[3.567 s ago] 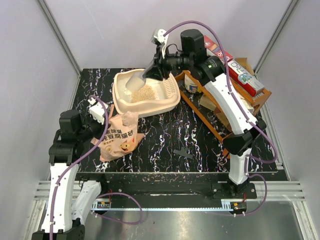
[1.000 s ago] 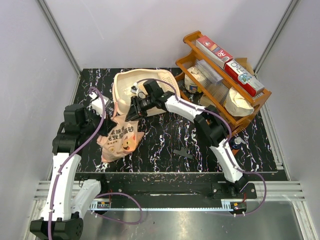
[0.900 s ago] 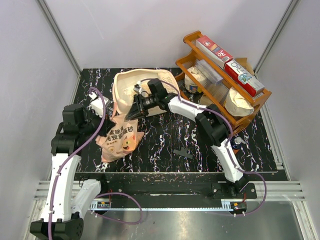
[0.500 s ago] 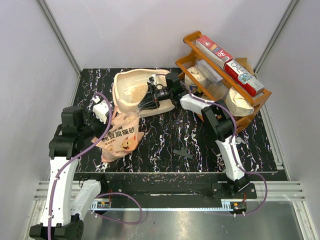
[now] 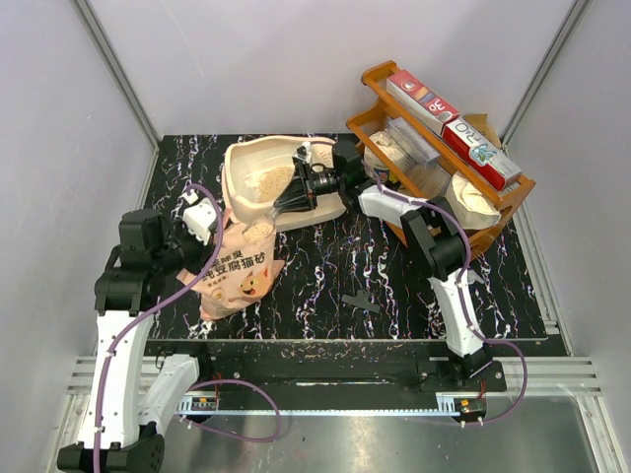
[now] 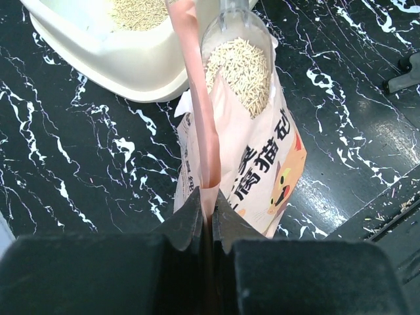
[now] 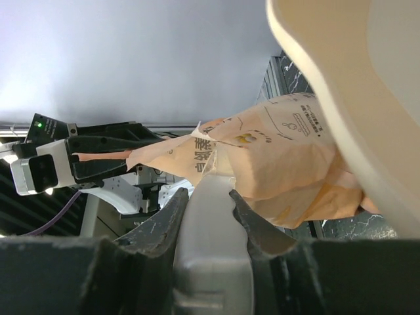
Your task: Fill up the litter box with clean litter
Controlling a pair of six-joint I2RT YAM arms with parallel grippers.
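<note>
The cream litter box (image 5: 235, 163) sits at the back of the table with a pile of clean litter (image 5: 266, 183) in it. It also shows in the left wrist view (image 6: 111, 56) and the right wrist view (image 7: 328, 79). My right gripper (image 5: 292, 199) (image 7: 209, 197) is shut on the handle of a clear scoop (image 5: 258, 231) (image 6: 237, 59). The scoop is full of tan granules and sits at the mouth of the pink-orange bag (image 5: 237, 276) (image 7: 289, 147). My left gripper (image 5: 219, 235) (image 6: 209, 195) is shut on the bag's upper edge and holds it upright.
A brown wooden rack (image 5: 434, 212) with boxes and packets stands at the back right, close to my right arm. A small black object (image 5: 363, 302) lies on the marbled black table (image 5: 325, 256) near the front.
My right gripper has come down to the bag's mouth with the scoop. The scoop now shows full of litter. My left gripper still holds the bag's edge.
</note>
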